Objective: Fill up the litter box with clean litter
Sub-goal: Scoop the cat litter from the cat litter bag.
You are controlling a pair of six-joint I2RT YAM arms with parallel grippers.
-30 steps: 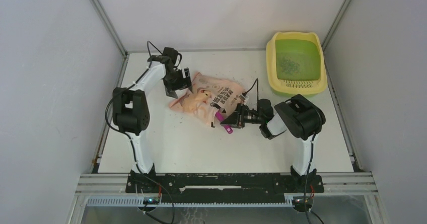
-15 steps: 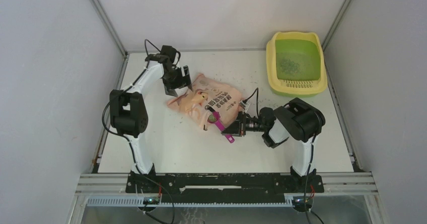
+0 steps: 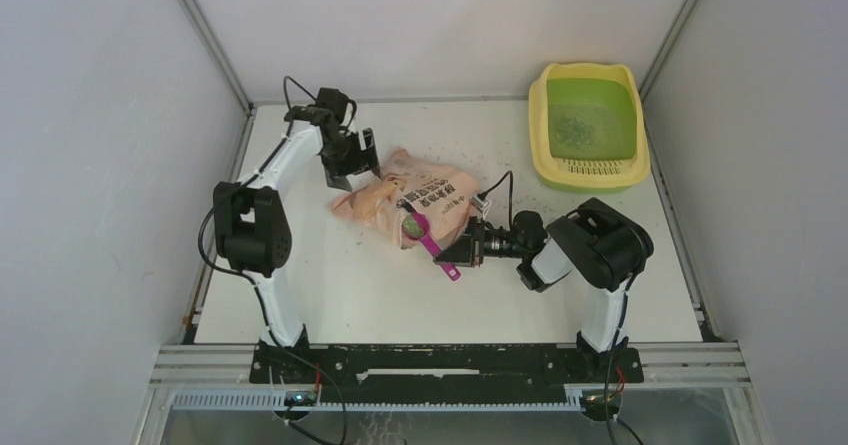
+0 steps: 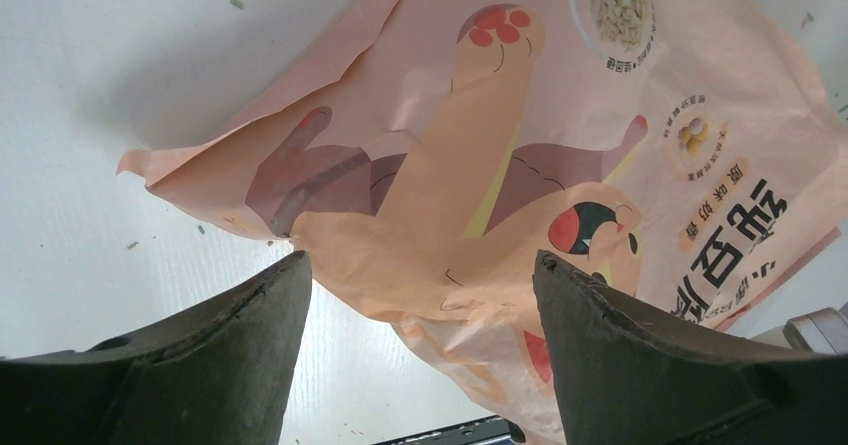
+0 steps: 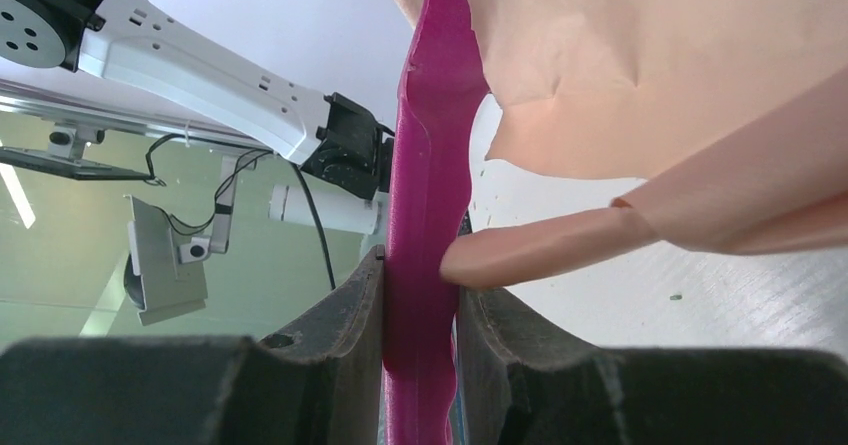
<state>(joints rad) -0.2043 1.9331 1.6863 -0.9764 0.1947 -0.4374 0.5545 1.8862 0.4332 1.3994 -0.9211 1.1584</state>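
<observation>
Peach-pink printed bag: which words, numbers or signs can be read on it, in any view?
Peach-pink printed plastic bag, small orange characters: "原味奶香", turned sideways, read with some doubt.
Large dark characters: Chinese, turned and partly hidden by the left gripper's finger, not surely readable.
Top view: the print is too small to read.
No other text is readable.

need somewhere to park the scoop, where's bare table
Bare table lies between the bag and the arm bases, and along the back wall left of the litter box. Crowded: the middle, where the right gripper holds the scoop at the bag, the left gripper over its far end.
</observation>
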